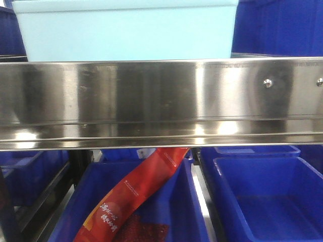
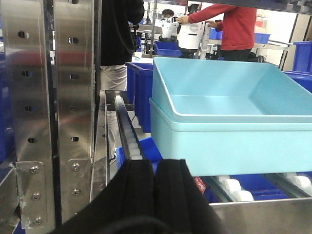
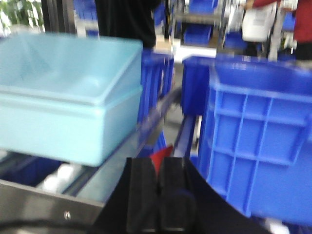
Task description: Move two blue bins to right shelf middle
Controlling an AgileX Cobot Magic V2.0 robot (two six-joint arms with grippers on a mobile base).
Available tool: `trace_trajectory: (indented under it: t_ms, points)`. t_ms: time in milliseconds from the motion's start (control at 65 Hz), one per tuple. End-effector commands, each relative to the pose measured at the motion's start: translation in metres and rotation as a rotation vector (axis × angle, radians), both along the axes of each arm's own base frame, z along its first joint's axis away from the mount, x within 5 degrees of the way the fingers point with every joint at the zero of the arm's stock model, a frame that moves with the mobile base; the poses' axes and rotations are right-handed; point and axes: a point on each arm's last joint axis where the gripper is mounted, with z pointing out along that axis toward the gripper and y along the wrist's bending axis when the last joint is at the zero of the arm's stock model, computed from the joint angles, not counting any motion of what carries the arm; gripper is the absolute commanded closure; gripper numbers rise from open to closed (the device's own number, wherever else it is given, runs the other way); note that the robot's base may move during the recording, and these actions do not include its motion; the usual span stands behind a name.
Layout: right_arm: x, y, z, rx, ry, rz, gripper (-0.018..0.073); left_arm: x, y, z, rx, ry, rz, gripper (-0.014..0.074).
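Note:
Two pale sky-blue bins are nested one inside the other, the upper one (image 2: 219, 92) tilted in the lower one (image 2: 229, 146). They rest on the roller tracks (image 2: 127, 131) of the shelf level, behind the shiny steel front rail (image 1: 161, 101). The front view shows only the outer bin's wall (image 1: 126, 30) above the rail. In the right wrist view the stack (image 3: 53, 122) sits at the left. My left gripper (image 2: 155, 163) is shut and empty, just in front of the stack's near left corner. My right gripper (image 3: 160, 163) is also shut and empty, to the right of the stack.
Perforated steel uprights (image 2: 73, 97) stand left of the stack. A dark blue ribbed bin (image 3: 263, 141) sits close on the right of the same level. Below the rail are dark blue bins (image 1: 262, 196), one holding a red packet (image 1: 136, 191). People (image 2: 229, 24) stand behind the rack.

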Motion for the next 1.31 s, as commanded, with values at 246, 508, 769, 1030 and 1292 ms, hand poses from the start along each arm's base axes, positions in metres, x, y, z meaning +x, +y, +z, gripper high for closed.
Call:
trace_trajectory:
  t_ms: [246,508,769,1030,1292]
  points:
    - [-0.002,-0.001,0.002,-0.009,-0.042,-0.004,0.0721,-0.001,0.000,0.001,-0.009,-0.020,-0.004,0.0707]
    - [-0.002,-0.001,0.002,-0.009,-0.042,-0.004,0.0721,-0.001,0.000,0.001,-0.009,-0.020,-0.004,0.0707]
    - [-0.002,-0.001,0.002,-0.009,-0.042,-0.004,0.0721,-0.001,0.000,0.001,-0.009,-0.020,-0.004,0.0707]
    - [-0.002,-0.001,0.002,-0.009,-0.042,-0.004,0.0721,0.007,-0.006,-0.013,0.052,-0.001,0.078,0.0707]
    - [-0.002,-0.001,0.002,-0.009,-0.042,-0.004,0.0721,0.038,-0.011,-0.064,0.074,-0.050,0.232,0.0707]
